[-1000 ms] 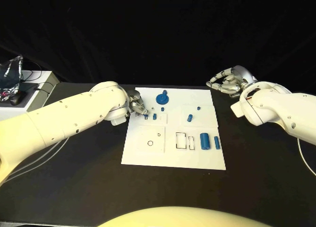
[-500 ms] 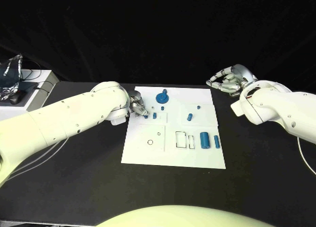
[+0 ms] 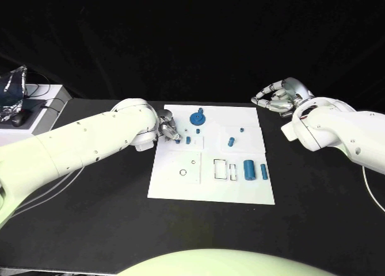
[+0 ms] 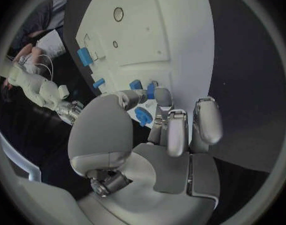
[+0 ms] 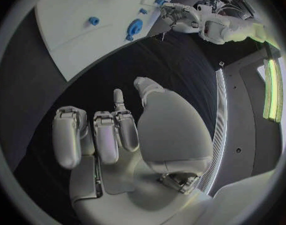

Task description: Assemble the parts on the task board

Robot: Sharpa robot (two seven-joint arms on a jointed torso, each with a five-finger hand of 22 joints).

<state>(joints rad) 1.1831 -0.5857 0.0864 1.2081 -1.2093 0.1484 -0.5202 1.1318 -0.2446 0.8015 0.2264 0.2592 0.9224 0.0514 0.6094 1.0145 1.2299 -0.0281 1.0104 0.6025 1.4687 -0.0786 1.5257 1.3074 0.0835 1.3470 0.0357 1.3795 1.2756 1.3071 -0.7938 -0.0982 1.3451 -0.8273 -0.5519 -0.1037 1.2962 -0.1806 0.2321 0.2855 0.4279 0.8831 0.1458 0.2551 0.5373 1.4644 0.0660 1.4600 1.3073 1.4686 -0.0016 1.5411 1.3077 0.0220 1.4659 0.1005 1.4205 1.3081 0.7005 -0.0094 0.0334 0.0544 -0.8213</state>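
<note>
The white task board (image 3: 210, 184) lies mid-table. My left hand (image 3: 168, 129) is at its far left edge, thumb and a fingertip (image 4: 162, 96) closed around a small blue part (image 4: 151, 90), with a second small part (image 3: 188, 140) just beside it. A blue gear-shaped part (image 3: 197, 119) stands close to that hand, partly hidden by the thumb in the left wrist view. Other small blue parts (image 3: 231, 142) and two blue cylinders (image 3: 250, 169) sit toward the board's right side. My right hand (image 3: 278, 98) hovers off the board's far right corner, fingers curled in, holding nothing (image 5: 112, 135).
A white box (image 3: 30, 118) with a crinkled foil object (image 3: 10, 92) and cables stands at the table's far left. Black tabletop (image 3: 92, 218) surrounds the board. Printed outlines (image 3: 220, 170) mark the board's near half.
</note>
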